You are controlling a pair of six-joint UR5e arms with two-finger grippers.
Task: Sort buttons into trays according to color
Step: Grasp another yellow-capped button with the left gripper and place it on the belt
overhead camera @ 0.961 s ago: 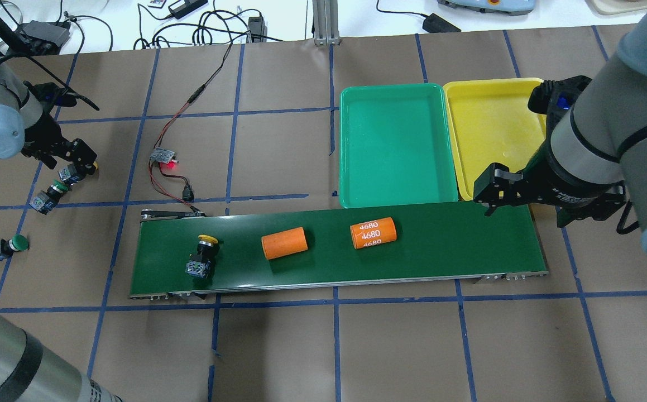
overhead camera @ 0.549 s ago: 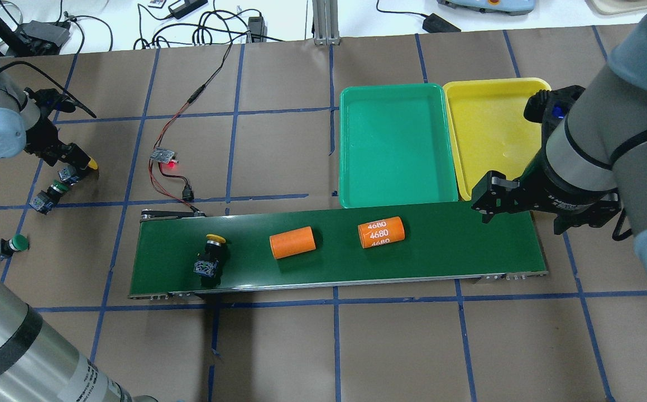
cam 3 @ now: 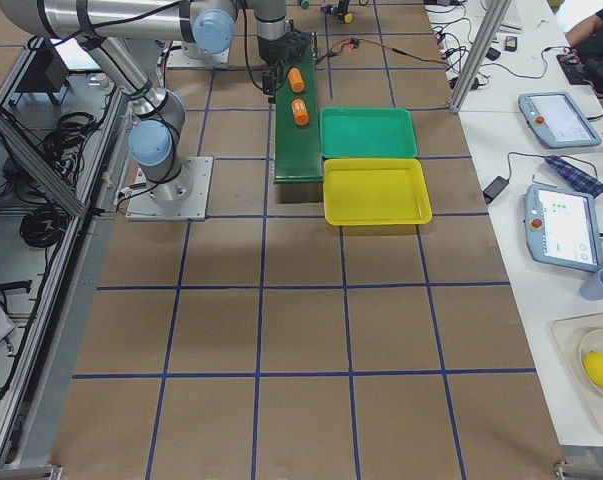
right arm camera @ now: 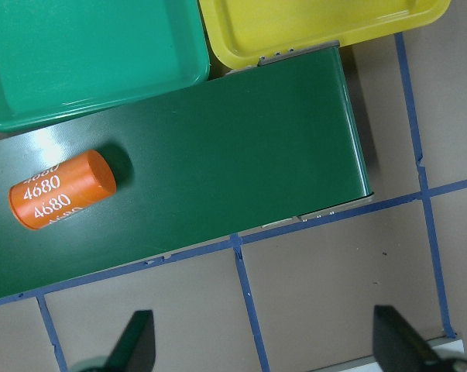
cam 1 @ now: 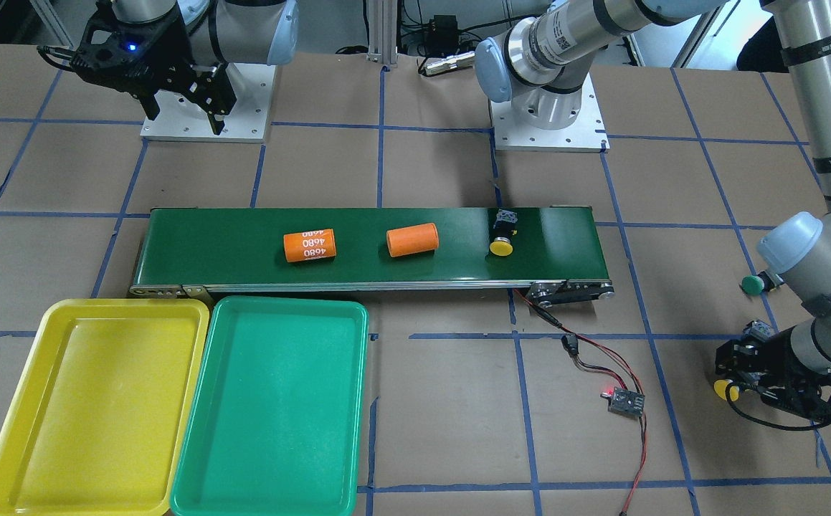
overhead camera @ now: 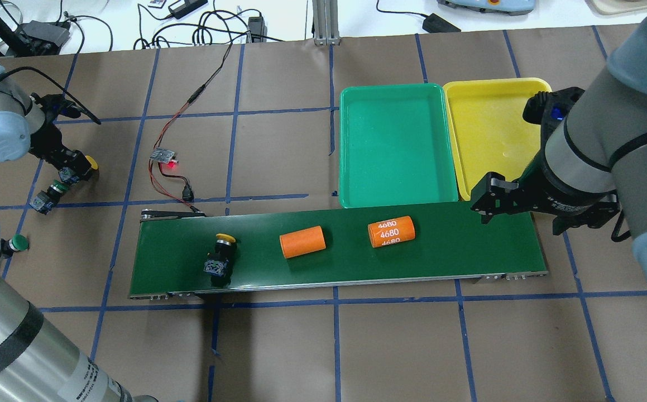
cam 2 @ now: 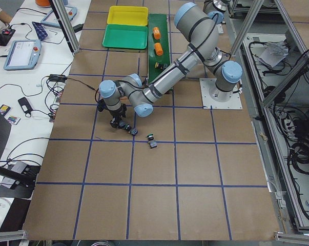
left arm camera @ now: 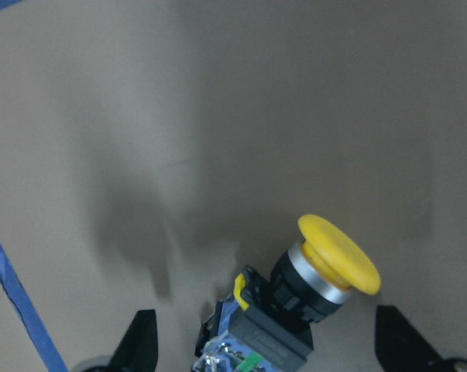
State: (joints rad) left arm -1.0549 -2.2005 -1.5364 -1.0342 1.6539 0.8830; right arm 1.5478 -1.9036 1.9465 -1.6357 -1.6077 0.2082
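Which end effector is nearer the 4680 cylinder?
Right. The right end effector hangs by the belt end closest to the 4680 cylinder; the left end effector is past the opposite end, straddling a yellow button.

You have a button (overhead camera: 220, 254) on the conveyor belt's (overhead camera: 457, 245) left end, two cylinders (overhead camera: 302, 245) to its right, and trays (overhead camera: 396, 145) behind the right half.

Brown bench (overhead camera: 278, 346), blue tape grid (overhead camera: 334, 340). The dark-green belt (overhead camera: 457, 248) bears a plain orange cylinder (overhead camera: 302, 242), a white-lettered orange cylinder (overhead camera: 391, 231) and a yellow-capped button (overhead camera: 221, 255). Green tray (overhead camera: 396, 145), yellow tray (overhead camera: 490, 128).
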